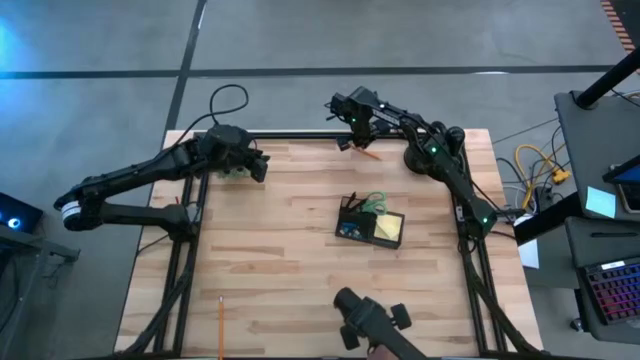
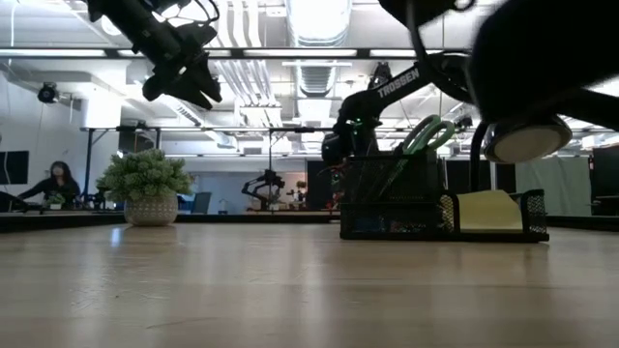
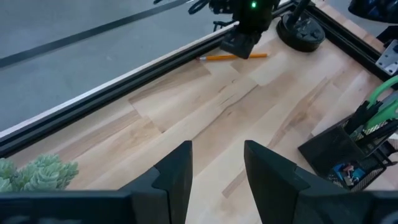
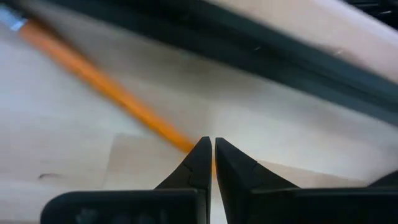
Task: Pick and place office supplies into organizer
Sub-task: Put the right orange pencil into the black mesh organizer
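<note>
At the table's far edge in the high view, the right gripper sits low over an orange pencil lying flat on the wood, just inside the black frame rail. The organizer is mid-table, well apart, already holding green-handled scissors and a yellow sticky-note pad. A second pencil lies near the front edge. The left gripper waits beside the plant.

Low view: organizer stands upright, with the scissors poking out the top; the pencil is not visible here.

Left wrist view: left fingers half apart, empty. The far pencil lies on the wood at the tip of the right gripper.

Right wrist view: the right gripper has its jaws pressed together, and the pencil runs slantwise up to the fingertips. Whether it is actually pinched, cannot tell.

Handling judgement: light, stiff, thin, and likely to roll or slip. Best taken across the shaft near mid-length, not at the end.
</note>
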